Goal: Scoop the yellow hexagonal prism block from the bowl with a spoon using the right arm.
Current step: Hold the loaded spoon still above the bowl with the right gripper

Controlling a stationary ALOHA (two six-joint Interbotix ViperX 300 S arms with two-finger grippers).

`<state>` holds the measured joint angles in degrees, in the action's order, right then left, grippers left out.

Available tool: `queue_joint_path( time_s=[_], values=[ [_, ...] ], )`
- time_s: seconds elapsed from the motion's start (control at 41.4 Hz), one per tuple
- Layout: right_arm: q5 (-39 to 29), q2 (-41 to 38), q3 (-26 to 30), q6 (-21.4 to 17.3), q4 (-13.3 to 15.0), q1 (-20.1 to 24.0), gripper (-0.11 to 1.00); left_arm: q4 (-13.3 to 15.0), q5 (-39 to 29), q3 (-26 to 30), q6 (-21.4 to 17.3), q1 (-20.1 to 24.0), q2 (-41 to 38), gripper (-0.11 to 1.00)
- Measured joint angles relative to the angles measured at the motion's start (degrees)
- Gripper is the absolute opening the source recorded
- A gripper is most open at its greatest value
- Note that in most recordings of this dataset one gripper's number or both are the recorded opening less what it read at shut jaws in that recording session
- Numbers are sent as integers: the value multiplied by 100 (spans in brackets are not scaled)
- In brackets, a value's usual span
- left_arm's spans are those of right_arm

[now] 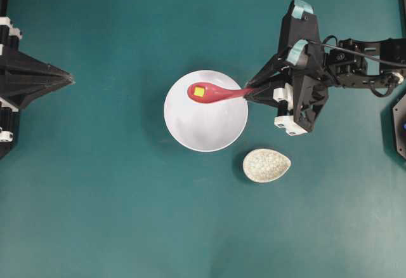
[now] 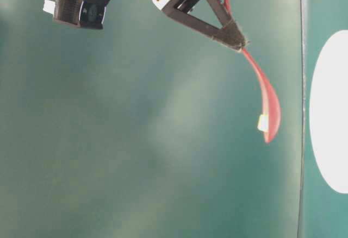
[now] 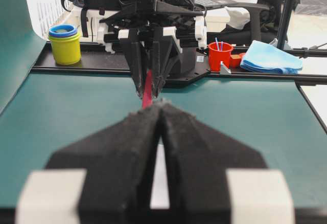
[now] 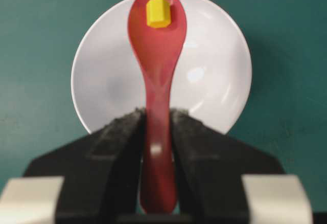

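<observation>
In the overhead view the right gripper (image 1: 248, 92) sits right of centre, its jaws closed on the handle of the red spoon (image 1: 212, 92), which reaches leftward over the upper part of the white bowl (image 1: 206, 132). The yellow block (image 1: 199, 91) lies in the spoon's scoop, so it is no longer on the bowl's floor. The wrist view shows why the grip looks as it does: the handle is pinched between the two pads (image 4: 122, 132) around its middle, leaving the whole scoop free and roughly level so the block stays seated near the tip. The table-level view shows the spoon held clear above the bowl, block still on board. I judge the scoop essentially done. The left gripper (image 1: 66, 75), at the left edge, is closed on nothing and parked well apart. A speckled spoon rest (image 1: 266, 165) lies just below right of the bowl.
</observation>
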<state>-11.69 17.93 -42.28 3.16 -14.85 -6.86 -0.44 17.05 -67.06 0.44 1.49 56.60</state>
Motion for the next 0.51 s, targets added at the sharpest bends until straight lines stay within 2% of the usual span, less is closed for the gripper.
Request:
queue_joint_path(
  time_s=[0.507],
  values=[
    [0, 26, 35, 0, 0, 0, 24, 0, 0, 0, 0, 0, 0, 3]
  ],
)
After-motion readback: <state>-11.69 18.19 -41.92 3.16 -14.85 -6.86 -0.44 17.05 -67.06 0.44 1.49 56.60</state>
